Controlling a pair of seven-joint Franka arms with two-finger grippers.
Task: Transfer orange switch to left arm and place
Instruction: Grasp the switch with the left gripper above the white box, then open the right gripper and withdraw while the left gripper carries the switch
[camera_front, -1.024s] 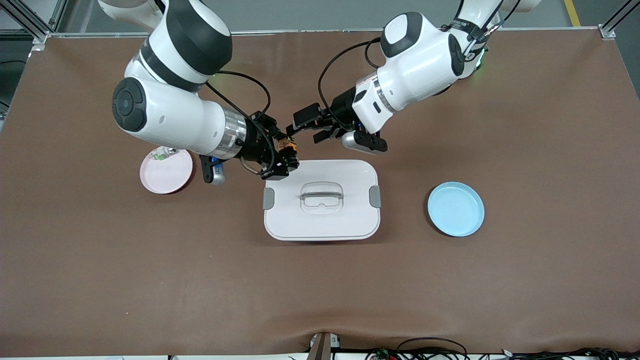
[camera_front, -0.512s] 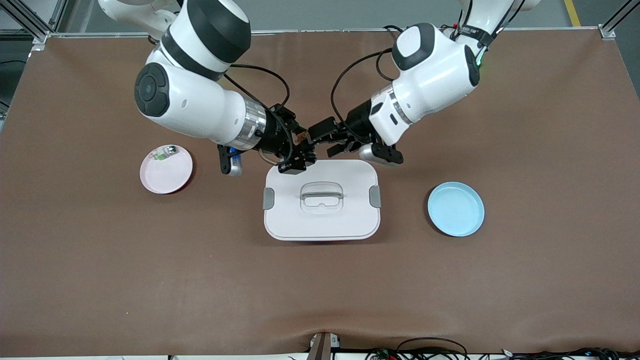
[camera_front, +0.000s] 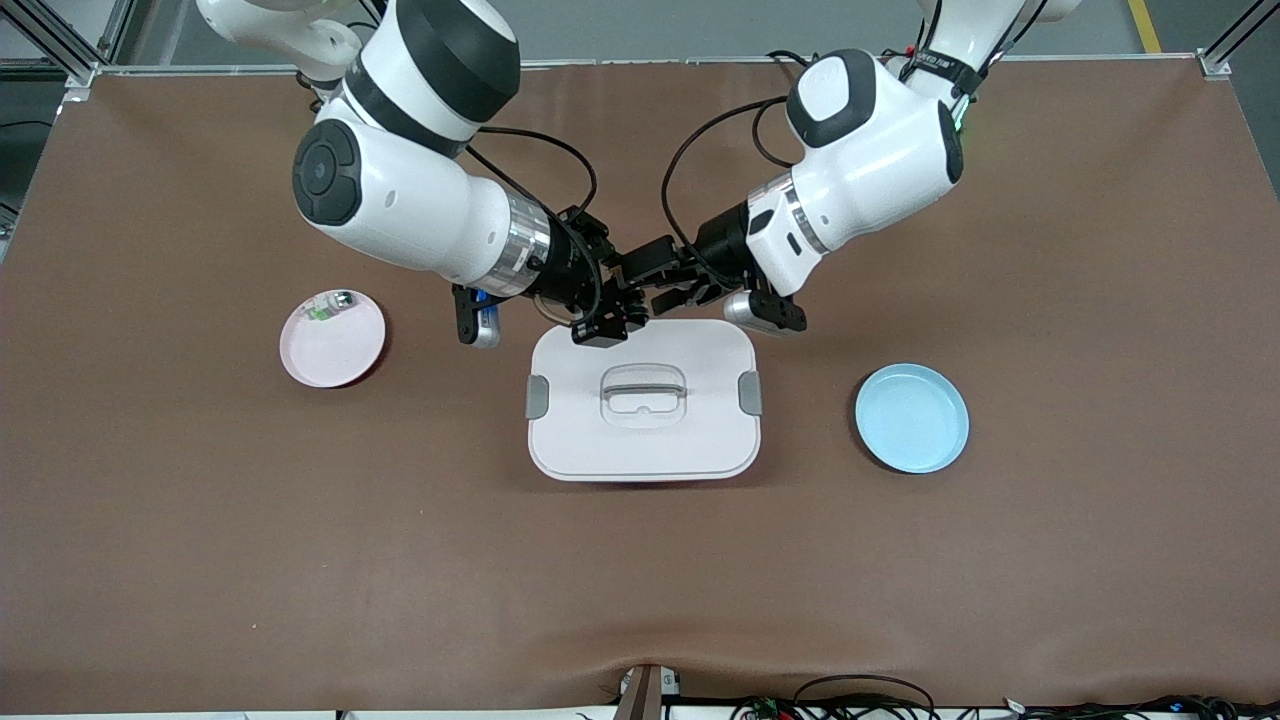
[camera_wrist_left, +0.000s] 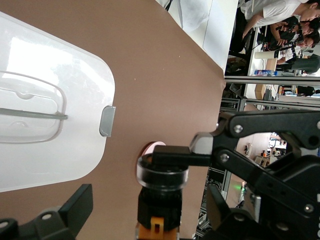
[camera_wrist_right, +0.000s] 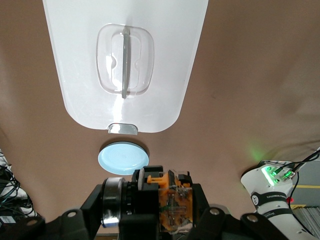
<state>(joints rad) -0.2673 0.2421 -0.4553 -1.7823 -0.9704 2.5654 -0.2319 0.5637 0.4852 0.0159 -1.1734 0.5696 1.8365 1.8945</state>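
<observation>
The orange switch (camera_wrist_right: 170, 200), a black body with an orange base and a clear ring (camera_wrist_left: 161, 210), is held in the air by my right gripper (camera_front: 605, 312), which is shut on it. My left gripper (camera_front: 648, 280) is open, and its fingers (camera_wrist_left: 80, 207) stand on either side of the switch without touching it. Both grippers meet over the edge of the white box (camera_front: 643, 440) that lies farther from the front camera. The box (camera_wrist_right: 125, 30) stands shut, with its recessed handle and grey latches showing. In the front view the switch is hidden between the two grippers.
A pink plate (camera_front: 333, 350) with a small green-and-clear component (camera_front: 330, 304) on it lies toward the right arm's end of the table. Toward the left arm's end lies a blue plate (camera_front: 911, 417), with nothing on it. The brown table (camera_front: 300, 560) spreads around them.
The right gripper has carried the switch toward the left arm's end, between the left gripper's open fingers. The left gripper has also shifted that way, and both have come over the box's edge.
</observation>
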